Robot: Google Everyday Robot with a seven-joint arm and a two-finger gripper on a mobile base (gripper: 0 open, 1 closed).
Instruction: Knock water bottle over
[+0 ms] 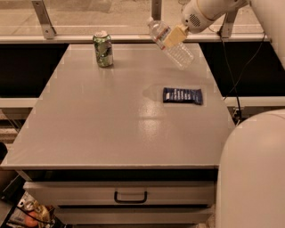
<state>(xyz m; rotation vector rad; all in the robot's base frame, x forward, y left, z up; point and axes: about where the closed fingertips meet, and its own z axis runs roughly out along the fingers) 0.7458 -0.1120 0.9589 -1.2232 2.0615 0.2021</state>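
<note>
The water bottle [181,53] is a clear ribbed plastic bottle with a white cap. It is at the back right of the grey table [111,120] and leans steeply, cap up and to the left, base down and to the right near the tabletop. My gripper [174,36] reaches in from the upper right on a white arm [205,13]. Its tan tip lies against the bottle's middle, over the label band.
A green soda can [103,49] stands upright at the back left of the table. A dark blue snack packet [182,95] lies flat right of centre. A railing runs behind the table. My white body [254,173] fills the lower right. A drawer handle [130,196] is below the front edge.
</note>
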